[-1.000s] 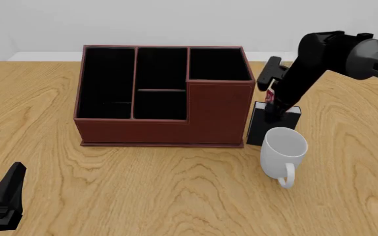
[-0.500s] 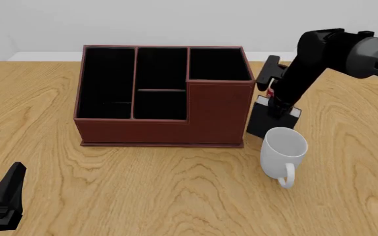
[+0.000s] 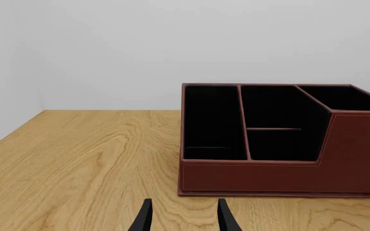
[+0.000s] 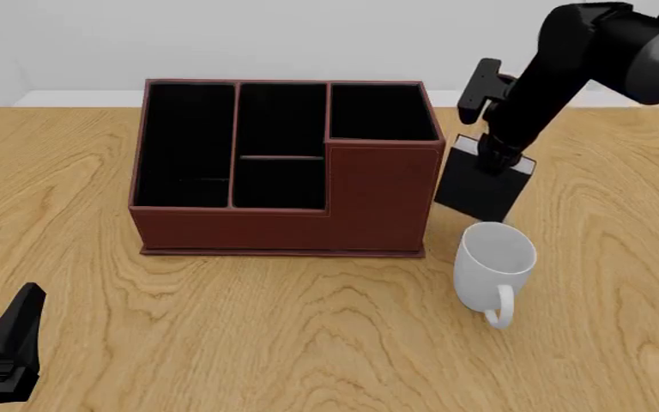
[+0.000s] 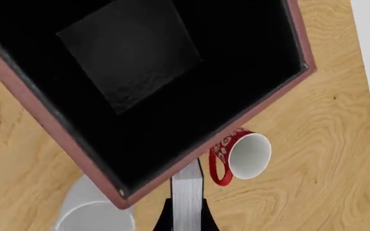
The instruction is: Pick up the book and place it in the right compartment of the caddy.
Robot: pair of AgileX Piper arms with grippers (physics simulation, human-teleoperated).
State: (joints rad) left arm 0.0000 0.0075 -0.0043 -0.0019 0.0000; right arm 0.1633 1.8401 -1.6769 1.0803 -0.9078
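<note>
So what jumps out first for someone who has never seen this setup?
Probably the big reddish-brown caddy in the middle of the wooden table, with its black-lined compartments. Next, the right gripper beside the caddy's tall end, holding a black book in the air behind a white mug. The left gripper sits idle at the near corner.

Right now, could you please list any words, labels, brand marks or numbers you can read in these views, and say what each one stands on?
No readable text shows in any view.
Red mug with a white pattern: decorative marks only, too small and blurred to read as letters.
Black hardcover book, reddish-brown leather-look caddy, plain white mug: no markings.
Black right arm: no lettering visible in the front view.
</note>
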